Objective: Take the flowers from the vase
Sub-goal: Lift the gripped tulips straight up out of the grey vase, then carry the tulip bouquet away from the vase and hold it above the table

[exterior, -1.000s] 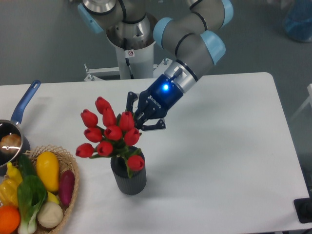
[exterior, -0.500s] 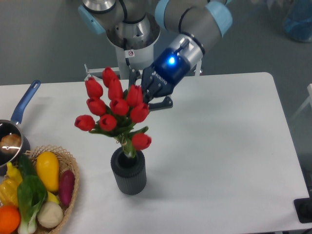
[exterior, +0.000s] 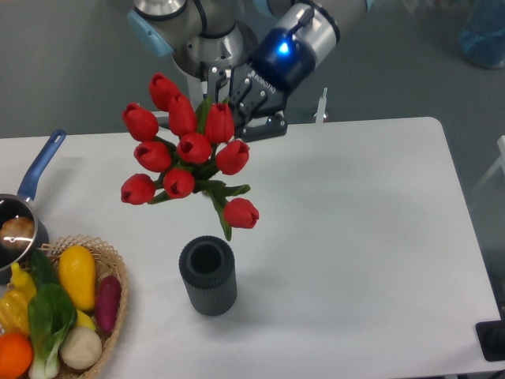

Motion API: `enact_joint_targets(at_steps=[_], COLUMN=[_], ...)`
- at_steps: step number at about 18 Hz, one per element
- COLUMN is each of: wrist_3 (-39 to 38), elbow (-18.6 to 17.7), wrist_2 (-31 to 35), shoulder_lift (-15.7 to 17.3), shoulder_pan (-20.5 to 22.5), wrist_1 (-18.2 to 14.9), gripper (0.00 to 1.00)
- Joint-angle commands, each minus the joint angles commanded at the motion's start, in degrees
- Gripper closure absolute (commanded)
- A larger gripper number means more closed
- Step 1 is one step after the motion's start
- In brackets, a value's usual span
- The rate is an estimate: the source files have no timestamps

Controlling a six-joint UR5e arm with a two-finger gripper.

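The flowers point(exterior: 185, 150), a bunch of red tulip buds with green stems and leaves, hang in the air above the table, fully out of the vase. My gripper point(exterior: 229, 110) is shut on the bunch from behind, its black fingers partly hidden by the top buds. The lowest bud point(exterior: 241, 212) droops just above and to the right of the vase mouth. The vase point(exterior: 207, 275) is a short dark grey ribbed cylinder, standing upright and empty on the white table near its front.
A wicker basket point(exterior: 107, 260) with colourful vegetables sits at the front left corner. A blue-handled saucepan point(exterior: 24, 213) stands at the left edge. The robot's base point(exterior: 209, 71) is behind the table's far edge.
The gripper has risen with the flowers: a second ago the stems sat in the vase, half a second ago they were partly out, now they hang free above it.
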Motion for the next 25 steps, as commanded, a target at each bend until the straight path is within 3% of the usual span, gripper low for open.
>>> enact_joint_targets(at_steps=[3, 5, 12, 17, 19, 21, 25], wrist_3=[0.5, 1.1, 5.4, 6.7, 6.3, 6.8, 7.6], elbow=[0.2, 0.6, 1.7, 2.4, 3.7, 5.3, 5.6], wrist_2=[1.6, 8.3, 31.8, 38.1, 40.3, 44.5, 55.2], shoulder_lift=[-0.5, -1.1, -5.3, -7.7, -10.1, -11.8, -14.0], shoulder_pan=[4.1, 4.9, 5.1, 5.5, 5.5, 5.4, 4.7], wrist_1=[0.0, -0.2, -0.3, -0.5, -2.2, -4.2, -5.2], gripper=[1.00, 1.00, 1.00, 1.00, 1.00, 1.00, 1.00])
